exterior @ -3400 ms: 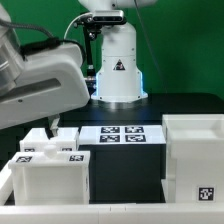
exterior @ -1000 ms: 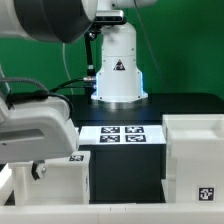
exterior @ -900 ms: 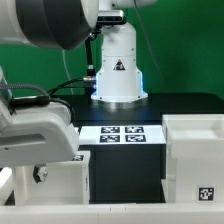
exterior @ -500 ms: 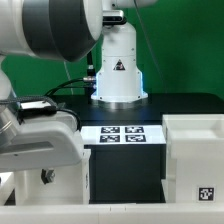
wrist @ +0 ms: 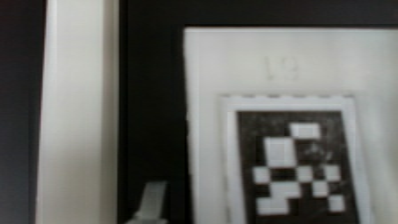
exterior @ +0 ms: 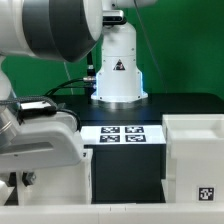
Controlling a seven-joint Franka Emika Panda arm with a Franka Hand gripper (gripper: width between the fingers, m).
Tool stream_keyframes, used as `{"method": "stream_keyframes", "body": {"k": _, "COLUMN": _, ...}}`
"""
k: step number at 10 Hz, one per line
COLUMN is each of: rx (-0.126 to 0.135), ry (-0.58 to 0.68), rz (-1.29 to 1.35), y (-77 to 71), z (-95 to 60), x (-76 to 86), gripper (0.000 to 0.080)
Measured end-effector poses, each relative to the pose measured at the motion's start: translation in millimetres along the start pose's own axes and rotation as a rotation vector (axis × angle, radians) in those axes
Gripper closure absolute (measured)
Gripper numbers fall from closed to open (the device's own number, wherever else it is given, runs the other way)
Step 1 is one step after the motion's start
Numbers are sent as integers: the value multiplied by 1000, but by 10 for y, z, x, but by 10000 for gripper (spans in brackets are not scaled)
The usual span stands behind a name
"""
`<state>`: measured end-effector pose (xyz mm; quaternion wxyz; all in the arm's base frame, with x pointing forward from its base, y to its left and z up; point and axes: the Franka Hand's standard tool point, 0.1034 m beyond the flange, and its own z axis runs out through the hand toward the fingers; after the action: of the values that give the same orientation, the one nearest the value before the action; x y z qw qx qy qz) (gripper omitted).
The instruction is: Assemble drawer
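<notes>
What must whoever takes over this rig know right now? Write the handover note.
Fingers: down at the small tray on the exterior view's left. Both tips show, part open and closing, but any grip cannot be told.
Large casing: on the exterior view's right, open top up, standing apart from the tray.
Marker board: flat on the table between them, further back.
Done: no parts are seen joined.
Left: probably to get the tray into the casing. The arm hides any other tray, so check behind it first.
</notes>
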<state>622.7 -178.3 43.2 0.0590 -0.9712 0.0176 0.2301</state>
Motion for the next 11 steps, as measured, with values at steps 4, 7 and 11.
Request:
{"method": "stream_keyframes", "body": {"k": 4, "rx": 0, "ry": 0, "rz": 0, "y": 1, "z": 2, "x": -1, "gripper": 764}}
{"method": "stream_keyframes", "body": {"k": 7, "rx": -7, "ry": 35, "rz": -113, "y": -104, "z": -244, "x": -72, "gripper": 764}}
{"method": "stream_keyframes", "body": {"k": 11, "rx": -21, "ry": 79, "rz": -173, "y": -248, "z": -465, "x": -210, "gripper": 764}}
